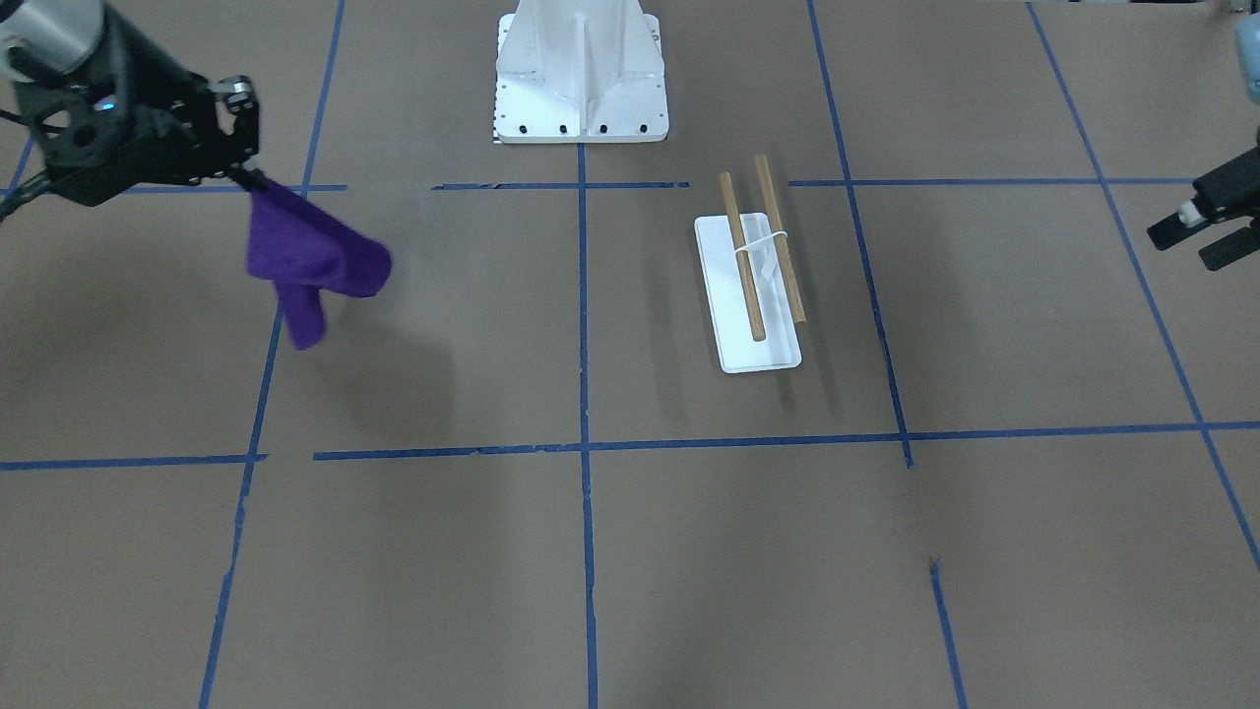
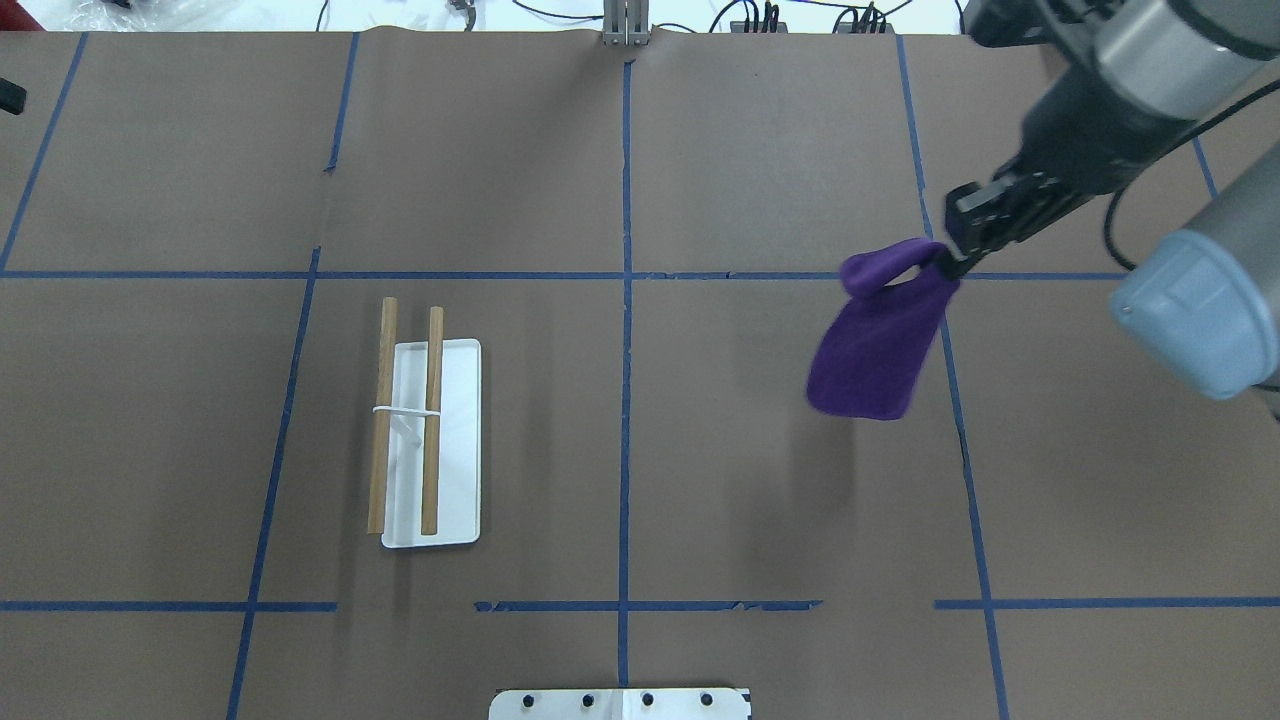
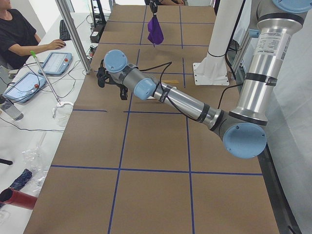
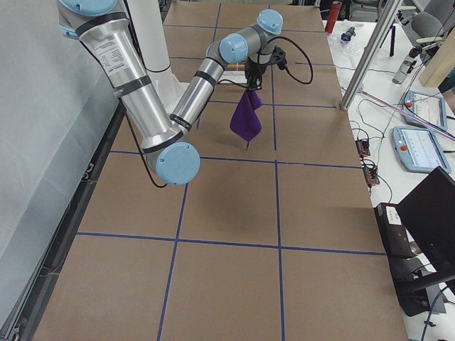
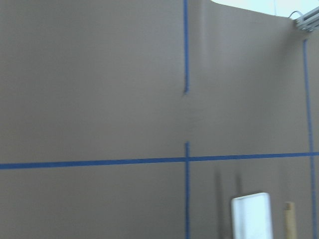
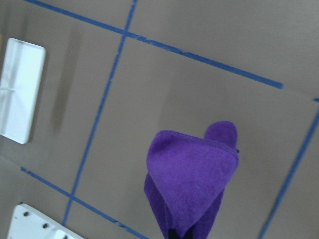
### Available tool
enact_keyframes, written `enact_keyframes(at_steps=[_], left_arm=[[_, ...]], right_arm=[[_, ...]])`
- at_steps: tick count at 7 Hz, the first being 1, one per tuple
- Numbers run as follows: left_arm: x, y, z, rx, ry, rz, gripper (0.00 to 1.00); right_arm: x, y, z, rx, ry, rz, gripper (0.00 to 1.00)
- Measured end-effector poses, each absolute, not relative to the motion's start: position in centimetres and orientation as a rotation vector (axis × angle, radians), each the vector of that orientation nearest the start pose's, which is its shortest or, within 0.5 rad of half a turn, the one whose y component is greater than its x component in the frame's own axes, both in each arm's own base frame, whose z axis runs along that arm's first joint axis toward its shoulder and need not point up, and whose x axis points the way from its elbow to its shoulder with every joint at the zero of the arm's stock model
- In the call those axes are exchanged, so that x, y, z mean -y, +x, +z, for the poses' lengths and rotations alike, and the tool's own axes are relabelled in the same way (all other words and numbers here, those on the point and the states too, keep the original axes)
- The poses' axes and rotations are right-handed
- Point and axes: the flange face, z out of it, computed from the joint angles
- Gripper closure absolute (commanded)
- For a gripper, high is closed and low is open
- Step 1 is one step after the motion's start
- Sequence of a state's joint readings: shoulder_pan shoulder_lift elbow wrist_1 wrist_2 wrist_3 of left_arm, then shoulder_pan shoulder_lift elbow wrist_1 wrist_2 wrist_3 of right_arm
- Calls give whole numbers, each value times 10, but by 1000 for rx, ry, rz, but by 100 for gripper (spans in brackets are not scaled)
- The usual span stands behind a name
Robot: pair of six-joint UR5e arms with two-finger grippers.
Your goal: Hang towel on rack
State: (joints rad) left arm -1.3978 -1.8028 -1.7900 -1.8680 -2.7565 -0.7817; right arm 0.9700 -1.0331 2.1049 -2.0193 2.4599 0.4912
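The purple towel (image 1: 315,258) hangs in the air from my right gripper (image 1: 248,180), which is shut on its top corner. In the overhead view the towel (image 2: 873,350) droops below the right gripper (image 2: 948,264) over the table's right half. It fills the bottom of the right wrist view (image 6: 192,184). The rack (image 2: 460,440), a white base with two wooden dowels (image 2: 433,420), stands on the table's left half, well apart from the towel; it also shows in the front view (image 1: 763,354). My left gripper (image 1: 1196,234) hovers empty and open at the table's far left edge.
The white bolted pedestal (image 1: 581,89) stands at the robot's side of the table, centre. Blue tape lines cross the brown table cover. Operators' desks with tablets (image 3: 53,62) lie beyond the far edge. The rack's base (image 5: 251,216) shows low in the left wrist view.
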Motion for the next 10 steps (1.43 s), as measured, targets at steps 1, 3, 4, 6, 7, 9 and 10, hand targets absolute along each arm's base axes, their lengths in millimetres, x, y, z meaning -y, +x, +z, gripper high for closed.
enact_keyframes(at_steps=[1, 3, 4, 6, 7, 9, 10], left_arm=[[555, 81, 340, -1306, 62, -75, 0], [562, 174, 273, -1307, 30, -92, 0], [553, 213, 247, -1328, 53, -75, 0], [525, 277, 213, -1414, 28, -134, 0], [509, 308, 194, -1457, -45, -170, 0], [493, 344, 174, -1515, -136, -193, 0], [490, 357, 171, -1562, -153, -202, 3]], right_arm=[[449, -283, 151, 1079, 51, -341, 100], [426, -324, 125, 1123, 69, -291, 100], [421, -331, 119, 1132, 72, -287, 100], [415, -338, 105, 1147, 68, -272, 100], [412, -341, 98, 1157, 69, -267, 100], [406, -348, 88, 1174, 81, -272, 100], [404, -350, 82, 1181, 85, -273, 100]])
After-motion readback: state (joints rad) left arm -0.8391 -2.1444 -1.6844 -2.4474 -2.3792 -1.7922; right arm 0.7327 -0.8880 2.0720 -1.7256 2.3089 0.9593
